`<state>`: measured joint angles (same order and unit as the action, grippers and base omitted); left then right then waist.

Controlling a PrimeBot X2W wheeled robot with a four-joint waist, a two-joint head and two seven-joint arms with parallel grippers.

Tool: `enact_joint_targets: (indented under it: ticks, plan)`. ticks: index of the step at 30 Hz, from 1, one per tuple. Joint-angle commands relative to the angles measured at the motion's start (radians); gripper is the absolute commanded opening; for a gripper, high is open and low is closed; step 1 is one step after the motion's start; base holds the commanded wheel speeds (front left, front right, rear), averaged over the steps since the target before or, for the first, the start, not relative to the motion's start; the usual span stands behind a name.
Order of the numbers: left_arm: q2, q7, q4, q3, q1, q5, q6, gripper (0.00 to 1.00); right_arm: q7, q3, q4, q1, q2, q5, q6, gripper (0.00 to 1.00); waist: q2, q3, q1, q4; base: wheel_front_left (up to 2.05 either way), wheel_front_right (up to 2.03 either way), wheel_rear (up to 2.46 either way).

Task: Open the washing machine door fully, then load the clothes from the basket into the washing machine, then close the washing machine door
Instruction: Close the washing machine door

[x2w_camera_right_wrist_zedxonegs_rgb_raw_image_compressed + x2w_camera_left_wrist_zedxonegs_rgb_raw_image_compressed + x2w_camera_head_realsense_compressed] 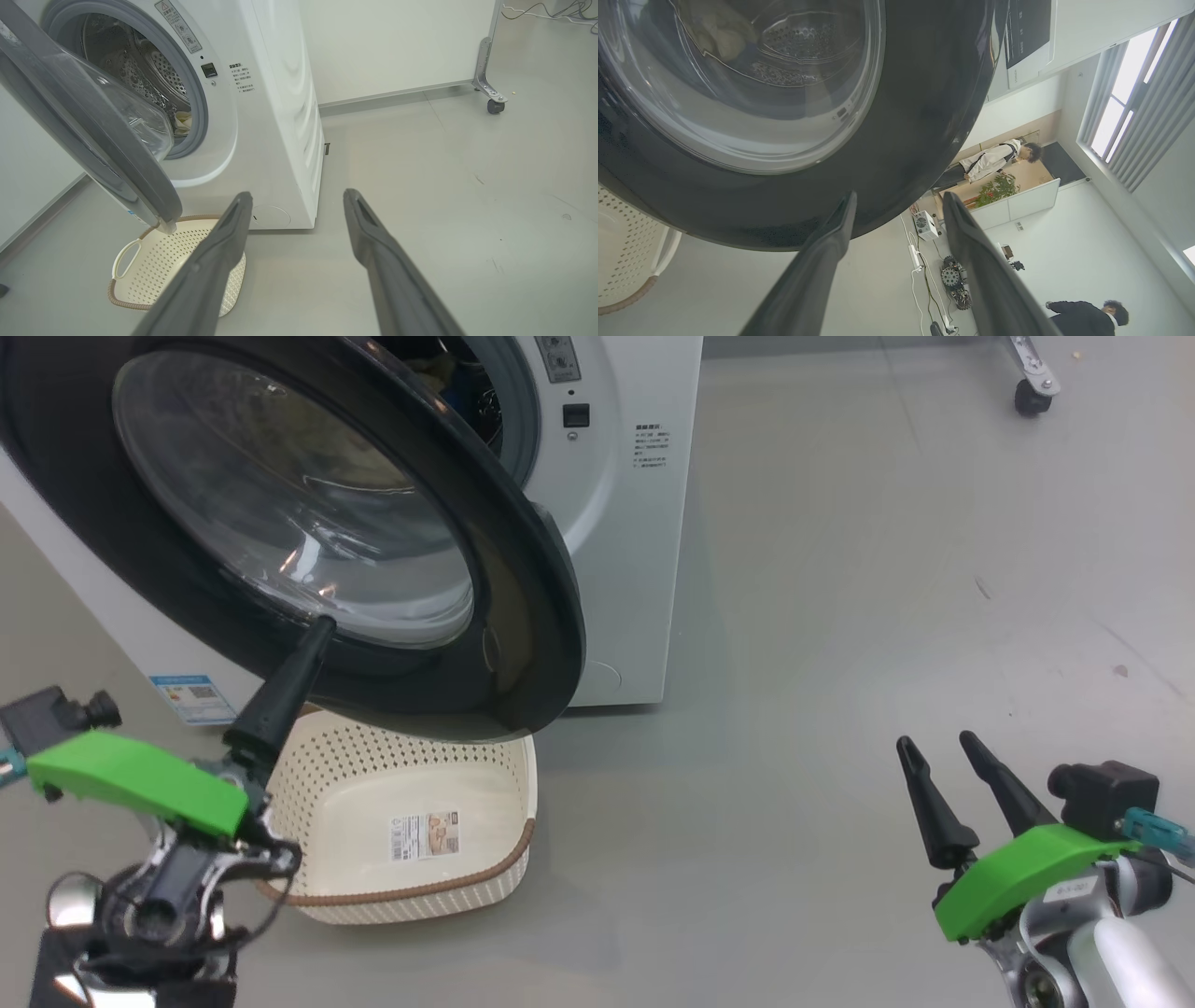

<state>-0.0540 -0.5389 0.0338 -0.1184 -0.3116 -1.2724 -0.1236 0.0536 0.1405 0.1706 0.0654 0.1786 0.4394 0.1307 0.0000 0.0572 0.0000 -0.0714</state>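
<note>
The washing machine door [532, 579] stands partly swung out from the white washing machine [625, 523], its black rim hanging over the cream basket [411, 896]. The basket holds no garments, just a label on its floor. Pale yellow clothes [183, 122] lie inside the drum behind the grey gasket. My left gripper [899, 201] is open, its fingers [299, 667] pointing at the door's outer face near the lower rim, at or just short of it. My right gripper [934, 742] hangs open over bare floor at the right, holding nothing. In the right wrist view the basket [154, 266] sits under the door [154, 196].
Grey floor [840, 616] spreads to the right of the machine. A caster leg [1032, 383] of a frame stands at the far right. In the left wrist view two people, cables and equipment show across the room.
</note>
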Motion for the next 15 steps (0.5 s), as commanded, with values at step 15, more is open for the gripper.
enact_joint_targets:
  ticks: [15]
  plan:
    - [-0.123, 0.568, -0.032, 0.162, 0.260, 0.755, 0.072, 1.00, -0.032, -0.006, -0.081, -0.045, 0.029, -0.023, 0.000, 1.00, 0.0000, -0.053, 0.0000, 0.016, 0.00, 0.00, 0.00]
